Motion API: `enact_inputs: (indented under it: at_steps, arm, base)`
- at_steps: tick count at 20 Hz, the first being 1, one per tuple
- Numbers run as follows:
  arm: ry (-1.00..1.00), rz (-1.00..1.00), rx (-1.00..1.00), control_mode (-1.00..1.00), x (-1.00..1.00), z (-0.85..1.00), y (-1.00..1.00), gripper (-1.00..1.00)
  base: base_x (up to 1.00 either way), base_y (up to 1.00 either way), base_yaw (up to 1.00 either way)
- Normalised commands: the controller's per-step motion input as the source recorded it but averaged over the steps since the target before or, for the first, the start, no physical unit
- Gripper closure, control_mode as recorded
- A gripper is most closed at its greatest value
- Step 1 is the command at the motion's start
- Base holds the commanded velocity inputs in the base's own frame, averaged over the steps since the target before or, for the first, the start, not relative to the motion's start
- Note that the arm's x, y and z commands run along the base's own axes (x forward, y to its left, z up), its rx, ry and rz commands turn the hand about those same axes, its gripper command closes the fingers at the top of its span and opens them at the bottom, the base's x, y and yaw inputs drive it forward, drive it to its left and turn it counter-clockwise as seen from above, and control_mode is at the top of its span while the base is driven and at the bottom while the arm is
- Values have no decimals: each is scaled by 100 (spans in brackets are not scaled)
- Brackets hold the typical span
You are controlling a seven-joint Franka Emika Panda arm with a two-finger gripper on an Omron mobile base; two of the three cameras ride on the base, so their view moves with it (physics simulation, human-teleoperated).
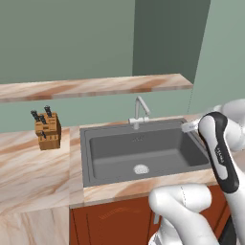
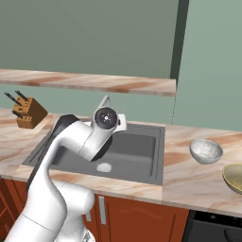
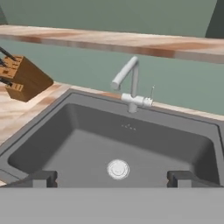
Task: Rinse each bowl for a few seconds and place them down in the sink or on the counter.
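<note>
Two bowls stand on the counter [image 2: 189,182] to the right of the sink [image 2: 137,149]. The pale grey bowl [image 2: 206,151] is upright and nearer the basin. The olive-gold bowl [image 2: 234,177] is cut off by the right edge of the right base view. In the hand view my gripper [image 3: 111,179] is open with nothing between its fingertips [image 3: 41,178]. It looks down into the dark grey sink [image 3: 87,144] toward the round drain [image 3: 118,169] and the silver faucet [image 3: 132,83]. My wrist [image 2: 106,118] hovers near the basin, well apart from both bowls.
A wooden knife block [image 1: 48,130] stands on the counter [image 1: 28,172] left of the sink [image 1: 143,150]. A thin marbled shelf [image 1: 95,87] runs along the green wall above the faucet [image 1: 140,112]. Reddish-brown cabinets [image 2: 137,220] sit below the worktop.
</note>
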Motion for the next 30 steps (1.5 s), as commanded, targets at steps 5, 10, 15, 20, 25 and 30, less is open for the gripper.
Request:
enact_inputs:
  at_steps: [5, 10, 15, 20, 25, 30]
  arm:
    - [-12, 1, 0, -100, 37, -29, 0, -100]
    - [-14, 0, 2, -100, 38, -25, 0, -100]
    - [-13, 0, 3, -100, 38, -14, 0, -100]
    - [-7, 0, 4, -100, 43, -3, 0, -100]
    - [1, 0, 7, -100, 49, 0, 0, -100]
    - [-3, 6, 12, -100, 55, -14, -4, -100]
  base:
    - [0, 0, 0]
    - [0, 0, 0]
    - [0, 0, 0]
    - [0, 0, 0]
    - [0, 0, 0]
    - [0, 0, 0]
